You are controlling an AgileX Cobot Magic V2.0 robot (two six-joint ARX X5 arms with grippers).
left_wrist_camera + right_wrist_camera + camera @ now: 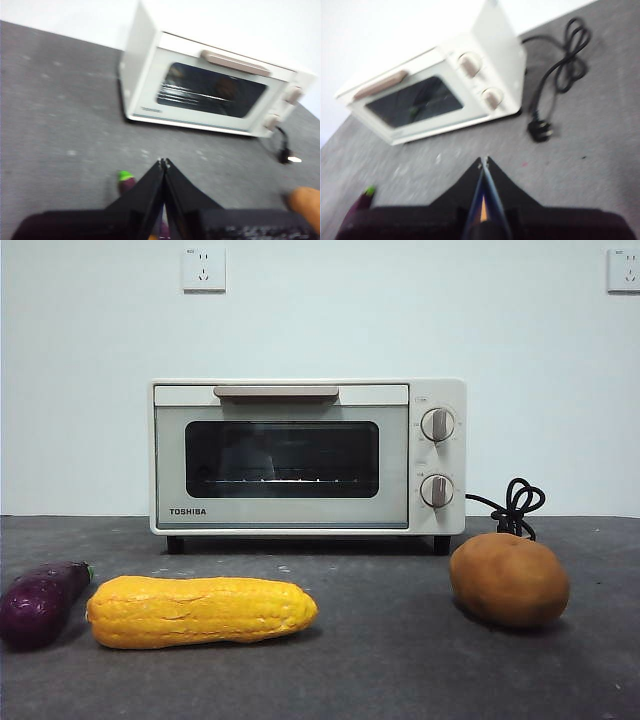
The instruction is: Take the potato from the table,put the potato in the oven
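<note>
The corn cob (200, 611) was recorded nearest the front camera, with the eggplant (38, 602) beside it and the potato (509, 580) well apart on the other side, resting on the table (400, 660) in front of the oven's (300, 455) knob end. The oven door was found shut. Both grippers were held above the table, the left gripper (163, 161) and right gripper (484, 159) each with jaws pressed together, nothing held. The potato's long axis lay across the table; the nearer arm could not be established with certainty.
</note>
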